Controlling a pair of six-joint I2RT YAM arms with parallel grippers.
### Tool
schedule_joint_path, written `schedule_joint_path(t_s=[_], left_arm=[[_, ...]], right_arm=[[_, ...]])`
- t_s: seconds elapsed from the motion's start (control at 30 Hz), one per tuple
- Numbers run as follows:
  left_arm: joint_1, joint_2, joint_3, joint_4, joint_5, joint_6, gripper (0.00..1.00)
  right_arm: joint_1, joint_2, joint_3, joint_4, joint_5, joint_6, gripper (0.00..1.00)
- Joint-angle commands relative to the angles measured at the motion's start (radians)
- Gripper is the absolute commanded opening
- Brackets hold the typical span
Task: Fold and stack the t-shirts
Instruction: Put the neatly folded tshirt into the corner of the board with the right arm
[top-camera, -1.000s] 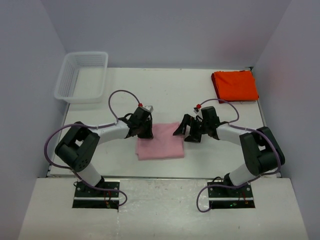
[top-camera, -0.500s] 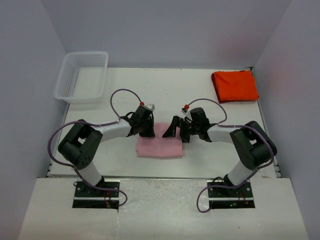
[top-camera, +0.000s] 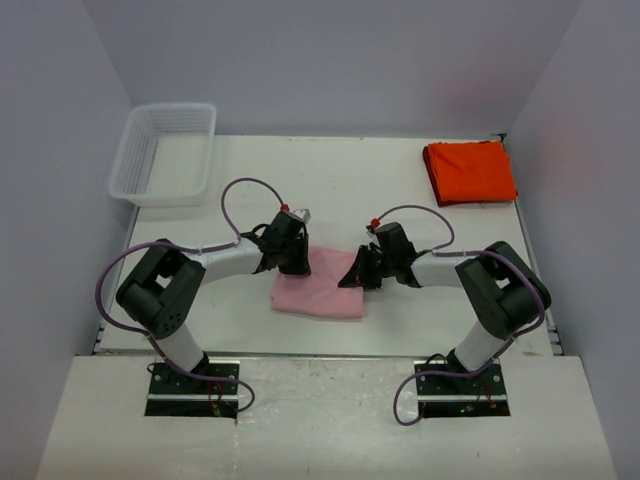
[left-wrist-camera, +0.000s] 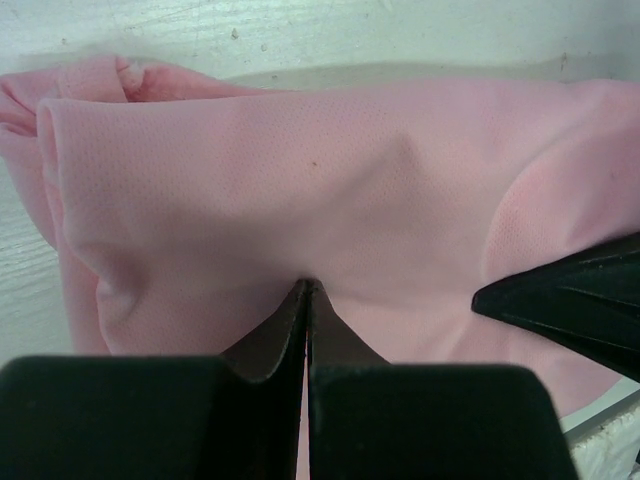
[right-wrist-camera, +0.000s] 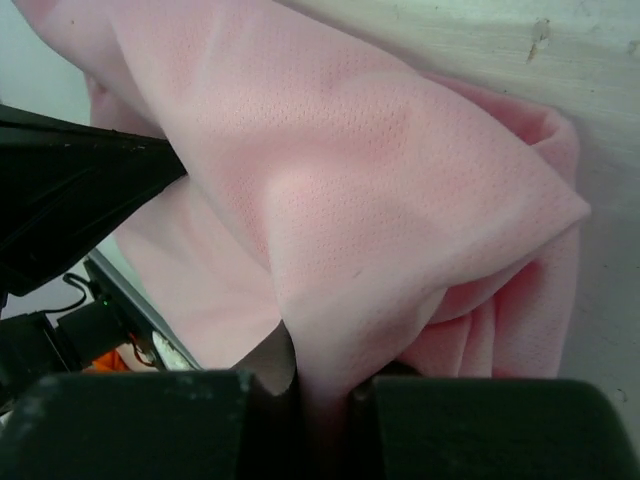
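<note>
Lying near the middle of the white desk (top-camera: 400, 190), the light pink folded cloth t-shirt (top-camera: 318, 292) is being held at its right side; the bright orange-red folded t-shirt (top-camera: 470, 172) is sitting far right. The right tool (top-camera: 352, 275), wide open a second ago, is now clamping the pink shirt's right edge, and the left tool (top-camera: 293, 262) is staying closed and empty on top of the shirt, so a two-handed lift isn't ready.
</note>
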Motion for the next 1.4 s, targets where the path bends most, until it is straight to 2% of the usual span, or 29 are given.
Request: schedule_joint_path(t_s=[0.0,0.3,0.53,0.8,0.93,1.13,1.37], left_arm=[[-0.002,-0.008,0.003,0.009,0.001,0.028,0.00],[-0.004,-0.122,-0.014,0.021,-0.017,0.054,0.01],[-0.007,-0.286,-0.017,0.023,0.021,0.053,0.03],[-0.043,-0.337,-0.066,0.020,0.017,0.018,0.03],[-0.062,-0.349,-0.106,0.040,0.023,0.008,0.03],[-0.086,-0.378,-0.162,0.072,0.034,-0.002,0.03],[-0.094,-0.421,-0.224,0.096,0.063,0.002,0.03]], right_arm=[[0.010,0.032,0.036,-0.174,0.115,-0.072,0.00],[0.042,-0.026,0.320,-0.560,0.347,-0.285,0.00],[0.042,-0.046,0.464,-0.695,0.476,-0.382,0.00],[0.042,0.027,0.700,-0.884,0.743,-0.502,0.00],[0.031,0.067,0.795,-0.930,0.908,-0.548,0.00],[-0.039,0.149,0.932,-0.964,1.004,-0.637,0.00],[-0.098,0.236,1.062,-0.948,1.152,-0.814,0.00]])
